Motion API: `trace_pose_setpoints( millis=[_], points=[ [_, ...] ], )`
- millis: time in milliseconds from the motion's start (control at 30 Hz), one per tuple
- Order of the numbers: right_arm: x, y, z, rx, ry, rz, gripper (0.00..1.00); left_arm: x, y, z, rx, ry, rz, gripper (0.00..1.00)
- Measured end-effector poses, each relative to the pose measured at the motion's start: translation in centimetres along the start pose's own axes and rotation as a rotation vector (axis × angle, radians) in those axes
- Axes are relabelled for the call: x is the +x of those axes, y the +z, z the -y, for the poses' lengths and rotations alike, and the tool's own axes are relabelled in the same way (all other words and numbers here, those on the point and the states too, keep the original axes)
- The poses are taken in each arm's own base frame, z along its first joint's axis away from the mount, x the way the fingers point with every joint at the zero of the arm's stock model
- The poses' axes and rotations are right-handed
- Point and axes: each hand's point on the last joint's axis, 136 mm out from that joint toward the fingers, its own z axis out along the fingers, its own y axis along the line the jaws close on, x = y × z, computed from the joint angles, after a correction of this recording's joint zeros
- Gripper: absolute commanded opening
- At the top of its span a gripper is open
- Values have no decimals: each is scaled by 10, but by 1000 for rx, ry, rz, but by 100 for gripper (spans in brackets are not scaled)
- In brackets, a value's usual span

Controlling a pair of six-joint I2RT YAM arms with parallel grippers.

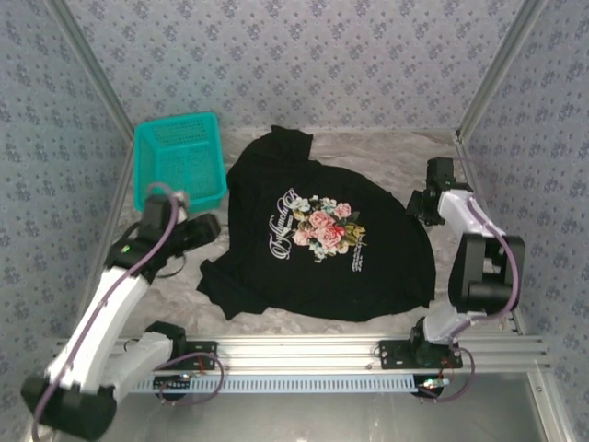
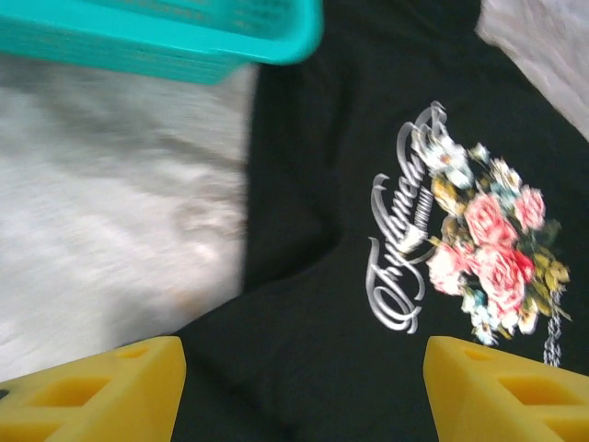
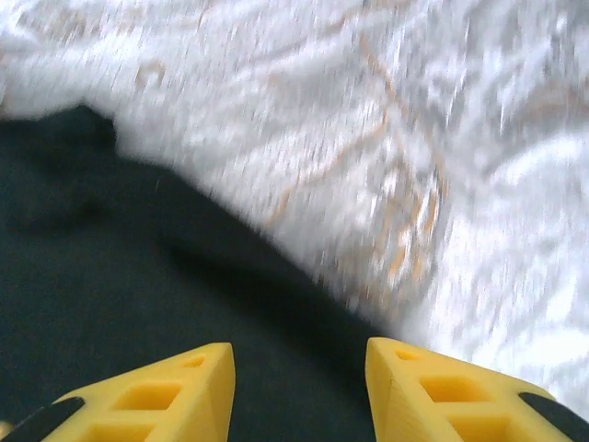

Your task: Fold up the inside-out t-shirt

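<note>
Left pincer [image 2: 304, 396] spread, hovering over t-shirt [image 2: 313, 138] left edge.

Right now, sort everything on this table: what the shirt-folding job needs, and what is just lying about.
For the job:
- black t-shirt, spread out with its print facing up
- left gripper, open
- right gripper, open

Lying about:
- teal basket, left of the shirt

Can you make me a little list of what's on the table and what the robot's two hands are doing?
clothes: black t-shirt lying spread on the table, flower picture up
container: teal basket, by the t-shirt's far left side
left hand: open, over the t-shirt's left side, holding nothing
right hand: open, over the t-shirt's right edge, holding nothing
</note>
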Motion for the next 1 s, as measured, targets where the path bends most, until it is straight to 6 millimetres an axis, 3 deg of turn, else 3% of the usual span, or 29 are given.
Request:
trace_pose_setpoints(
  millis=[133,233,333,433,633,733,867,1000],
  points=[
    [-28,18,-1,-10,-40,0,45,15,70,51,40,128,-123,70],
    [-46,29,-13,-40,-88,-7,47,12,103,75,61,169,-157,70],
    [-47,41,-24,-57,-141,-43,49,-1,128,94,85,191,-146,70],
    [-33,46,-30,-70,-184,-106,49,-9,150,107,105,204,-145,70],
    [-15,47,-32,-94,-218,-186,47,-8,193,116,100,231,-181,70],
    [-13,51,-33,-104,-227,-199,39,-4,208,114,86,241,-201,70],
    [-7,65,-32,-110,-231,-233,34,3,222,108,70,247,-222,70],
    [-1,73,-31,-121,-226,-258,38,7,233,99,52,237,-242,69]
  ],
)
